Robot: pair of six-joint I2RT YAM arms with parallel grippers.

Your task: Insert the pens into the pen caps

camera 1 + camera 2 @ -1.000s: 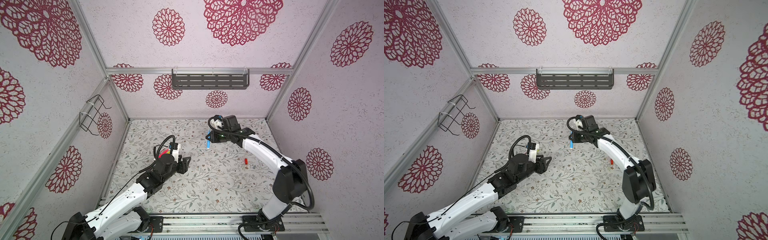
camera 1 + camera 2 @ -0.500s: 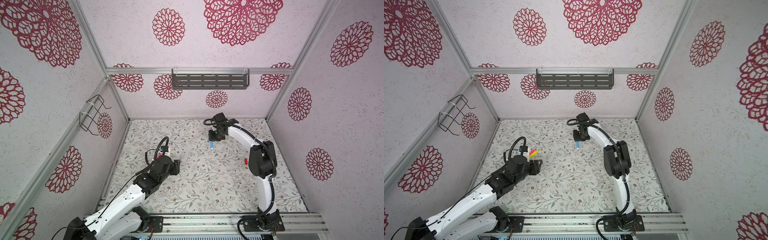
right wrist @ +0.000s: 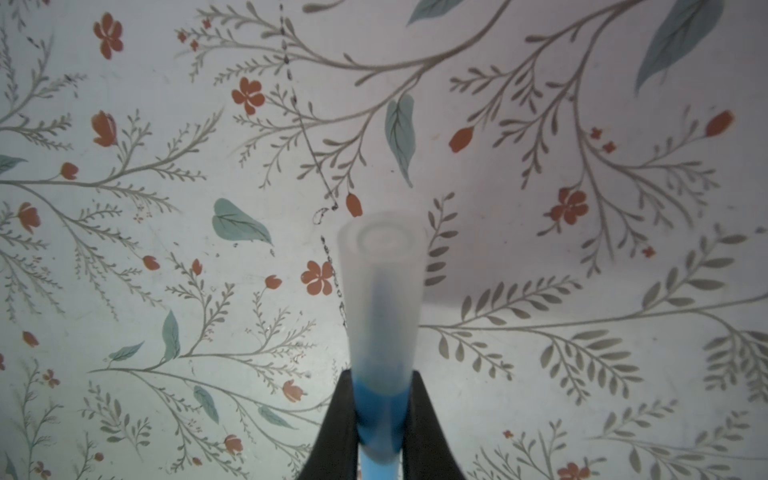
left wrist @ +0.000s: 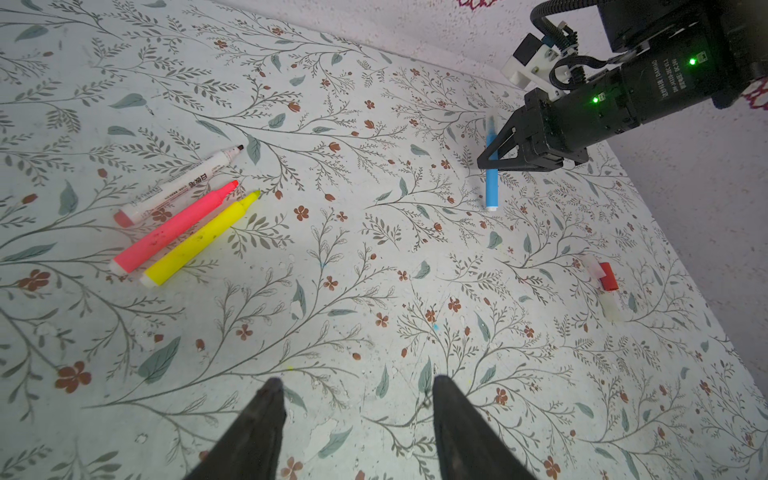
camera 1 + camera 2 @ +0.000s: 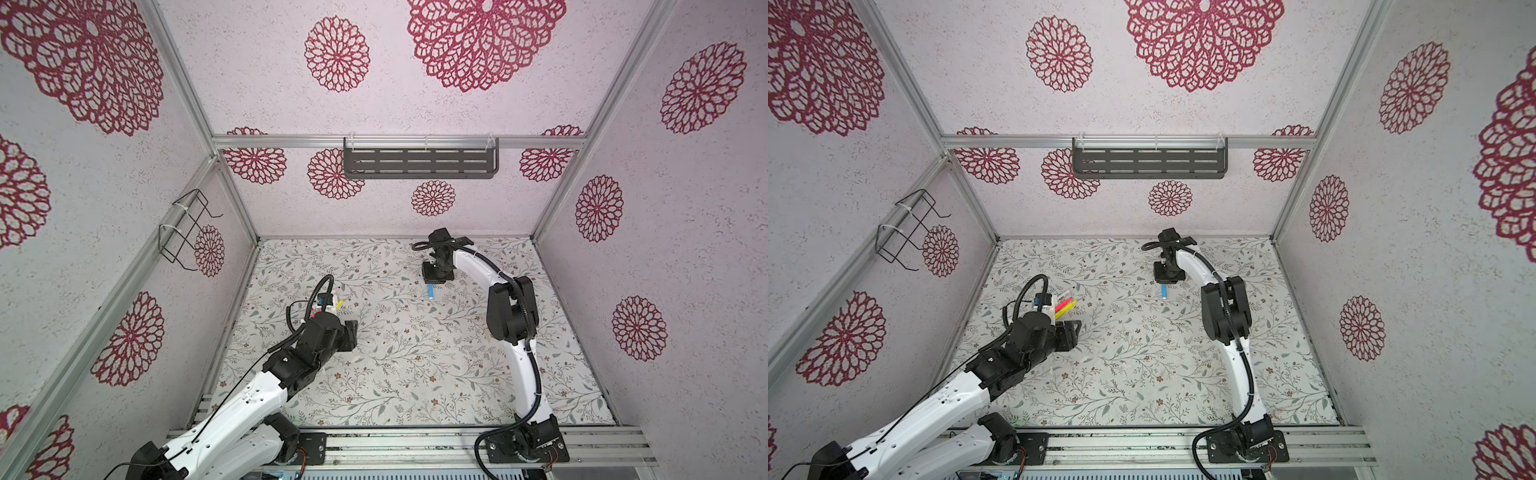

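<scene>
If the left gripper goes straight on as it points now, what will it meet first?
Probably the table cover: the left gripper points at a free patch between the yellow pen and the blue pen held by the right gripper. No pen or cap seems in that line; depth is unclear.

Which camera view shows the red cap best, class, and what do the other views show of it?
The left wrist view: there the red cap lies in plain sight, sharp and unblocked, next to pale caps. Both top views and the right wrist view show nothing of it.
</scene>
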